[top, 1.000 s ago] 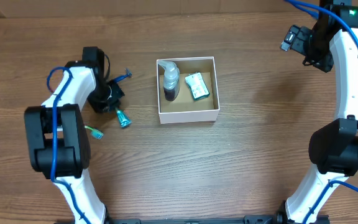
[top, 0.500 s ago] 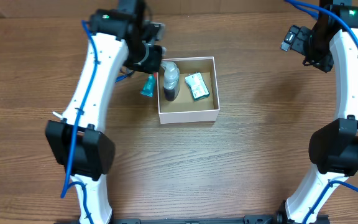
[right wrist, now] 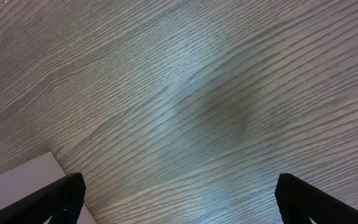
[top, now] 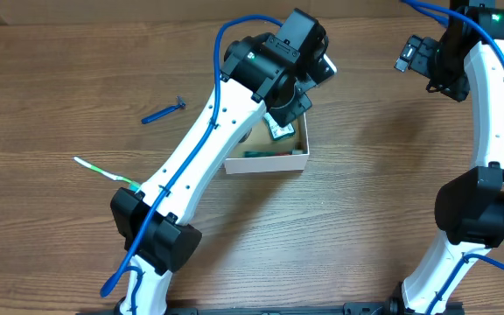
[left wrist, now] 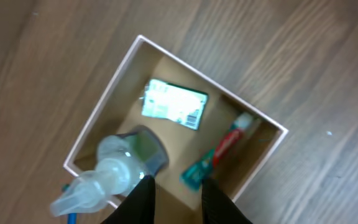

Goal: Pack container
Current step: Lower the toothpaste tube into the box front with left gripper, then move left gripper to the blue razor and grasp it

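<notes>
**Overhead view.** The left arm (top: 206, 140) reached diagonally across the table (top: 366, 227), with its wrist directly above the container (top: 265, 162). The container sat near the table's middle, so the arm was placed to lower things straight in. A blue razor (top: 163, 110) and a green-and-white toothbrush (top: 105, 171) lay loose on the wood well to the left, and were judged as items not yet packed. The right gripper (top: 409, 54) was held at the far right, well apart from the container, probably to leave the left arm room.

**Left wrist view.** The left gripper (left wrist: 176, 200) hung above the container, its fingers (left wrist: 143, 198) parted with nothing between them. Inside lay a green-white packet (left wrist: 174, 104), flat on the brown floor, and a pump bottle (left wrist: 114, 171) in one corner. A toothpaste tube (left wrist: 219, 157) lay along a wall, where it left floor space free.

**Right wrist view.** The right gripper's fingers (right wrist: 61, 196) were spread wide over bare wood and held nothing.
</notes>
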Controlling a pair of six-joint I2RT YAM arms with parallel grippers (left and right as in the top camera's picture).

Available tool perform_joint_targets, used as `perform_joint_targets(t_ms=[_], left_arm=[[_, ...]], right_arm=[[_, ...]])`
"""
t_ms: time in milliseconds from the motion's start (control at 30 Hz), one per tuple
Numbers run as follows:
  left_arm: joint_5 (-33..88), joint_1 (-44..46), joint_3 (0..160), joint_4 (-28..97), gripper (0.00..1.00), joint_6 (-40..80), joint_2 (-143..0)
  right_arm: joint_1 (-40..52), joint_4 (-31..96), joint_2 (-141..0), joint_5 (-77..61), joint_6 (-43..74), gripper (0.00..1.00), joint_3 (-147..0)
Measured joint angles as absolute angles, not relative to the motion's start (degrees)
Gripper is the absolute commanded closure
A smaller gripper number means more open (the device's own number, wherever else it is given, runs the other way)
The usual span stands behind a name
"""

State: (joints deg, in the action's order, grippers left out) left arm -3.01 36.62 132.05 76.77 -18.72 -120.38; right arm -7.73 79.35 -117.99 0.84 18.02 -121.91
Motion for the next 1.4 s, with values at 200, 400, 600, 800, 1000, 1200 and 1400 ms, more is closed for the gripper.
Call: perform_joint_targets(t_ms=[200, 400, 600, 800, 1000, 1200, 1400], left_arm=[[-4.58, 36.01, 132.05, 81.65, 0.79, -18.31, -120.38], [-4.56, 29.28, 132.05, 87.50, 0.16, -1.43, -120.38], [-2.31, 15.20, 132.05, 90.43, 0.14, 8.05, -120.38], [0.73, 4.84, 132.05, 90.39, 0.09, 16.23, -120.38], [1.15, 3.77, 131.70, 82.50, 0.00, 12.97, -120.38], [-2.52, 3.38, 121.23, 69.60, 0.00, -5.74, -121.58], [-1.58, 3.27, 117.23, 62.70, 0.02, -20.84, -129.73]], right_arm=[[-7.73, 79.35, -117.99, 0.84, 18.00, 0.00, -121.91], [-7.73, 79.35, -117.99, 0.86, 18.02, 0.00, -121.91], [-7.73, 79.35, -117.99, 0.86, 18.00, 0.00, -121.91], [-7.73, 79.37, -117.99, 0.84, 18.02, 0.00, -121.91], [-7.73, 79.35, -117.99, 0.86, 18.00, 0.00, -121.91], [-7.73, 79.40, -117.99, 0.84, 18.02, 0.00, -121.91], [-7.73, 79.35, -117.99, 0.84, 18.00, 0.00, -121.91]])
